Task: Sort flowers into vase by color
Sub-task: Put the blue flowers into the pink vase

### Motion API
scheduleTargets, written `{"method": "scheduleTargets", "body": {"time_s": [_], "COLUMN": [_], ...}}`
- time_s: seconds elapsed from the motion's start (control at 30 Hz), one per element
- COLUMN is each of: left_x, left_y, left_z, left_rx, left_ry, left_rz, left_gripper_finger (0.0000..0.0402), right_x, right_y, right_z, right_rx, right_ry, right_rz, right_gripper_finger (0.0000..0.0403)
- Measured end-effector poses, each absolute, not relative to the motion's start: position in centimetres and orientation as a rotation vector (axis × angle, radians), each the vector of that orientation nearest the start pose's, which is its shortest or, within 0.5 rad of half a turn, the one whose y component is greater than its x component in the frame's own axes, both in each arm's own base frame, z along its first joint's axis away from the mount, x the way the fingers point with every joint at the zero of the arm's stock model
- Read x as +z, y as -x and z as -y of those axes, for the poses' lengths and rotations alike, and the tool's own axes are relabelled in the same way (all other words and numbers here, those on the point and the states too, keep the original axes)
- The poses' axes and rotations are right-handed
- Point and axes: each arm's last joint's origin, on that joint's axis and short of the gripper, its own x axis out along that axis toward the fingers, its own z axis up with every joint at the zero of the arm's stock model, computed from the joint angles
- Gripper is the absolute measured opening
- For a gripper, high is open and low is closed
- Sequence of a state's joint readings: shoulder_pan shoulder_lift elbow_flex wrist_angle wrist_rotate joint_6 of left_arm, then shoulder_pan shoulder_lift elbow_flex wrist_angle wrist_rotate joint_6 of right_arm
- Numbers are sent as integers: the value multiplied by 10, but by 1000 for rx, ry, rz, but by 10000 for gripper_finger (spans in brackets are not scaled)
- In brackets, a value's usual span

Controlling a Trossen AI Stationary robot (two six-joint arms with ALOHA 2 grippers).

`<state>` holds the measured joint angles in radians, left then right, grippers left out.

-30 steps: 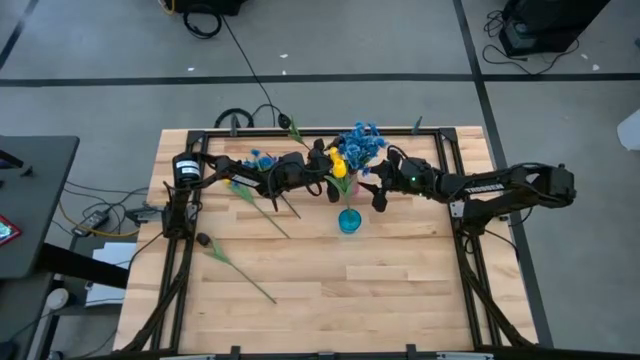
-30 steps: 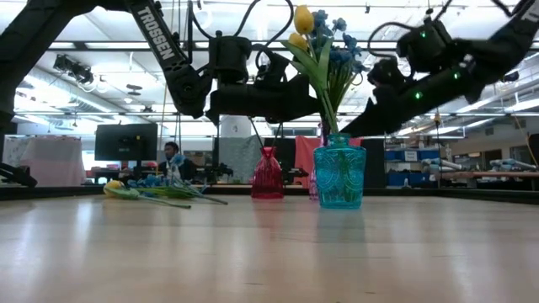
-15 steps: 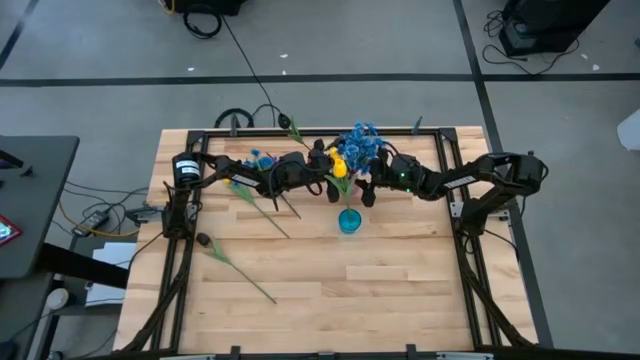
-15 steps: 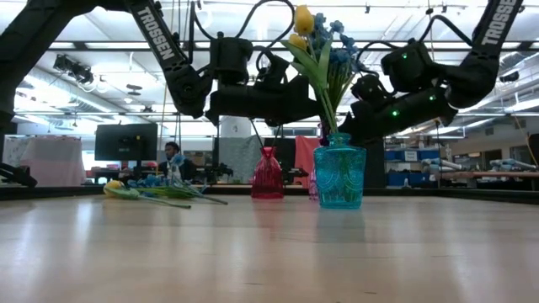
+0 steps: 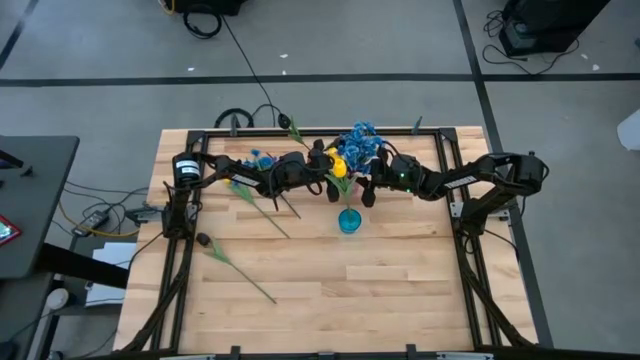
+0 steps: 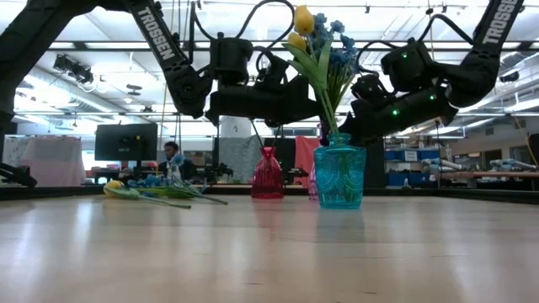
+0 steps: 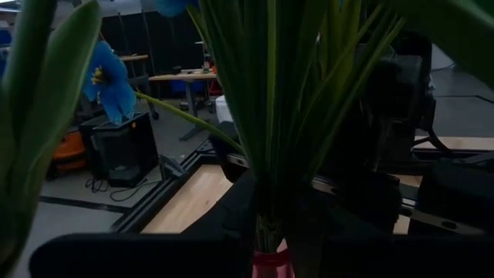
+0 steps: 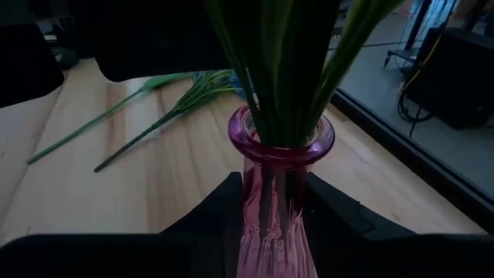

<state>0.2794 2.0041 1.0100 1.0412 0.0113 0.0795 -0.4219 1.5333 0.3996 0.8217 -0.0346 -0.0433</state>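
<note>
Flanking the pink vase [image 8: 279, 193], right claw [image 8: 270, 224] closed on its neck, left claw [image 7: 266, 232] state unclear.

I count three vases: one turquoise [image 6: 339, 176], one red [image 6: 268, 184], one pink [image 8: 276, 201]. Loose stems: one dark-bloomed [image 5: 228, 261], a few more [image 5: 258, 190].

High view: even, bright overhead light, soft short shadows under the arms on the bench [image 5: 380, 290], no glare, sharp edge to edge. Low view: backlit by ceiling strip lights [image 6: 126, 84], arms read as dark silhouettes; bench top shows a pale sheen w/ vase reflections, near part blurred. Left wrist view: dim, close green stems [image 7: 270, 116] soft, out of focus, bottom nearly black. Right wrist view: dark foreground, pink vase [image 8: 279, 185] fairly sharp, lit bench behind it, far bkgd soft.
</note>
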Motion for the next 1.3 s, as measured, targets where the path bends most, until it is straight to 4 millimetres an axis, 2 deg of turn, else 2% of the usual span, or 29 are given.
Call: {"method": "scheduleTargets", "body": {"time_s": [1.3], "left_x": [163], "left_y": [-396], "left_z": [-109], "left_rx": [255], "left_ry": [-59], "left_rz": [-100], "left_gripper_finger": [59], "right_x": [140], "right_y": [-237], "right_z": [106], "right_rx": [-384], "right_ry": [-26], "right_rz": [-323], "right_gripper_finger": [128]}}
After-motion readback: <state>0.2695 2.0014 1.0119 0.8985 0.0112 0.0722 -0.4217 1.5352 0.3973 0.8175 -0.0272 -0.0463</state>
